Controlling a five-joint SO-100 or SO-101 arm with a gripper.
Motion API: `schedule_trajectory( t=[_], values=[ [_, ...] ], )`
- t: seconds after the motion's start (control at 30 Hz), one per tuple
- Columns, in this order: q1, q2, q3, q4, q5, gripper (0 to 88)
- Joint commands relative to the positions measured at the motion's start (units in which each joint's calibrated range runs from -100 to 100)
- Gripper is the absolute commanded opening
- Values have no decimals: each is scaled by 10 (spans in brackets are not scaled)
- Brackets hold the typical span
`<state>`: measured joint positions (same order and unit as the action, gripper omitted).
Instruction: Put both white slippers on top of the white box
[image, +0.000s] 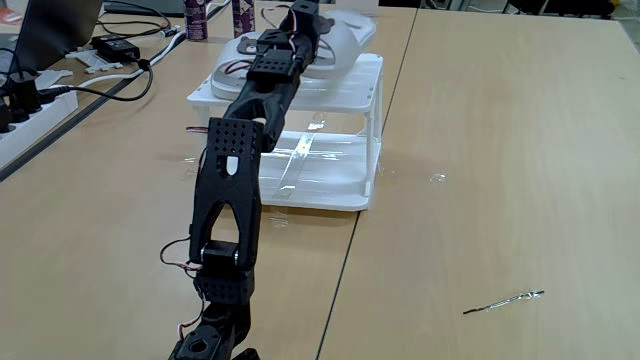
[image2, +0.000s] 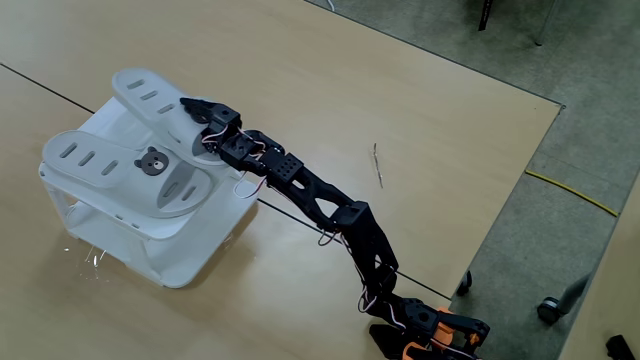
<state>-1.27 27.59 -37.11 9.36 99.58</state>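
The white box stands on the wooden table, and both white slippers lie on its slatted top. The nearer slipper lies flat with its bear face badge up. The other slipper lies beside it, its end reaching past the box's edge. My black arm stretches over the box. Its gripper sits on that second slipper's strap with the jaws either side of it, apparently shut on the strap. The strap itself is mostly hidden by the fingers.
A power strip, black cables and an adapter lie along the left table edge, with bottles behind. A thin metal stick lies on the open tabletop to the right. A yellow cable runs across the floor.
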Motion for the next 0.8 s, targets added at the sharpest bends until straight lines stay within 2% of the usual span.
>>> schedule_trajectory(
  t=[0.0, 0.27, 0.77],
  values=[
    [3, -6, -67, -8, 4, 8],
    [5, 32, -70, -9, 4, 8],
    [12, 132, -219, -7, 4, 8]
  ],
)
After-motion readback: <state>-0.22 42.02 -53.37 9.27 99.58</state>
